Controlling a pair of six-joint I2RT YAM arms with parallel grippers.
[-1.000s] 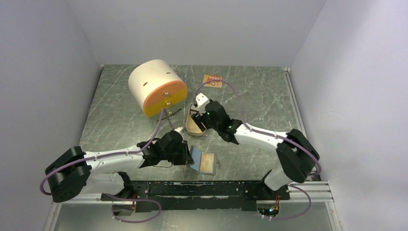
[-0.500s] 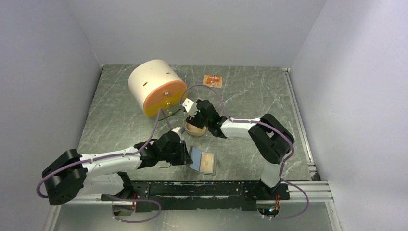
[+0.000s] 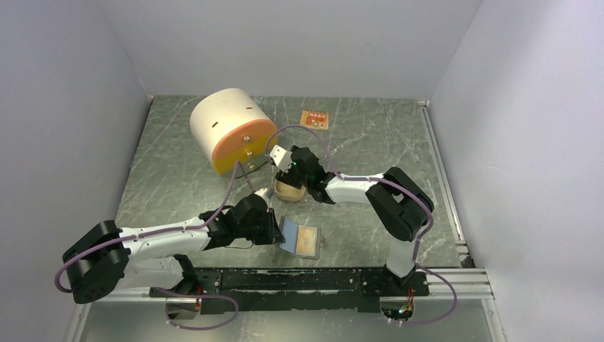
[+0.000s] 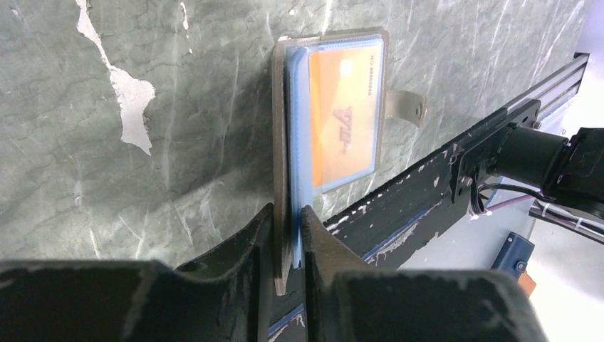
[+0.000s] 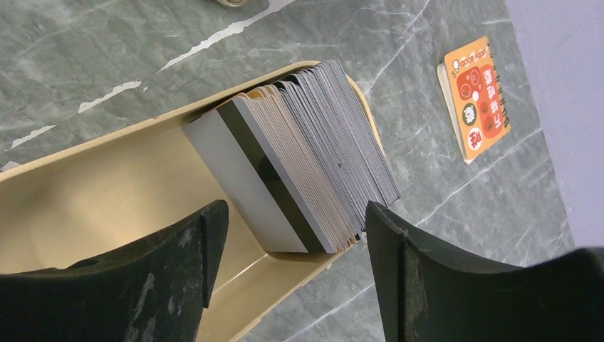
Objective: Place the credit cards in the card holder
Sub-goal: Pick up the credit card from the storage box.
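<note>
The card holder [image 4: 279, 142] is a flat brown case with a blue inner layer and a strap tab; it lies near the table's front edge [image 3: 288, 234]. An orange credit card [image 4: 345, 107] sits in its clear pocket [image 3: 308, 239]. My left gripper [image 4: 287, 214] is shut on the holder's near edge, pinching the brown cover and blue layer [image 3: 274, 229]. My right gripper [image 5: 293, 214] is open, and its fingers straddle a stack of grey cards [image 5: 306, 178] standing in a tan tin [image 5: 107, 192], mid-table [image 3: 288, 189].
A large white cylinder with an orange face [image 3: 231, 128] lies at the back left, close to the right wrist. A small orange printed pack [image 3: 314, 119] lies flat at the back [image 5: 477, 96]. The black front rail [image 4: 456, 164] runs just beyond the holder.
The right arm folded its elbow and swung left and down over the tin, then stayed still. The left gripper stayed on the holder and tightened slightly.
</note>
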